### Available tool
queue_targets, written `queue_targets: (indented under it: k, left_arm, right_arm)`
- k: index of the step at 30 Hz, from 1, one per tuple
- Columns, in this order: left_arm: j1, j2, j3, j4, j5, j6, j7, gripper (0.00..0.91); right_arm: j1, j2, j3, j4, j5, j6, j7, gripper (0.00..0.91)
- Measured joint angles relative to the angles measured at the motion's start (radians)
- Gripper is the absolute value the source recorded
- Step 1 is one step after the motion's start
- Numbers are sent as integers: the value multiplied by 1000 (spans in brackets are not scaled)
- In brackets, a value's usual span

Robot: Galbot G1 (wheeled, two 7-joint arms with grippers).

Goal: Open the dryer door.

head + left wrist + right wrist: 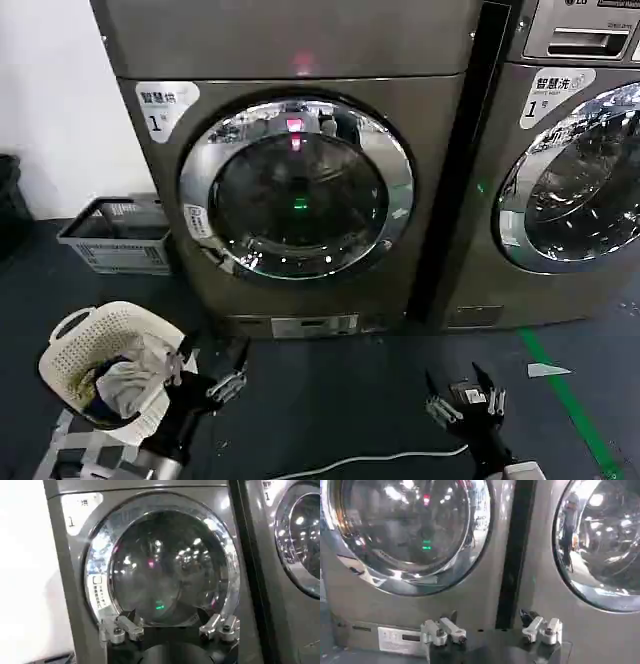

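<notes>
Two pincers sat low over the dark floor (340, 400), nearest you: the left pincer (215, 372) beside the white laundry basket (100, 350), the right pincer (462, 392) near the green floor tape (560, 390). Both had fingers apart and held nothing. Judged step: approach, not yet begun in earnest; the door was shut. Farther off, the dryer door (297, 187) stood closed in the left machine, above and well apart from both pincers. In the left wrist view the dryer door (162, 562) lay straight ahead of the left pincer (170, 630). Next, you would need to raise a pincer to the chrome ring and find its opening edge; which edge, you could not tell. The neighbouring machine's door (580, 180) was not the target.
</notes>
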Motion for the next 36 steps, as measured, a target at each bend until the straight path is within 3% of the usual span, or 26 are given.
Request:
queue_targets:
  k: [8,17,25,32,36]
  left_arm:
    - [6,10,-2,-2,-3,0,0,907]
    - [15,26,-5,-17,-15,4,1,907]
    - [32,32,-4,-29,-15,3,7,907]
    - [36,29,-4,-33,-15,-1,10,907]
    - [37,29,-8,-36,-11,-1,15,907]
  right_arm:
    - [59,-73,-10,-55,48,59,-29,907]
    - [219,-237,-63,-134,190,61,-66,907]
    - [418,-373,-166,-225,265,70,-96,907]
    - [611,-452,-297,-326,330,81,-139,907]
    - [734,-455,-384,-396,329,80,-145,907]
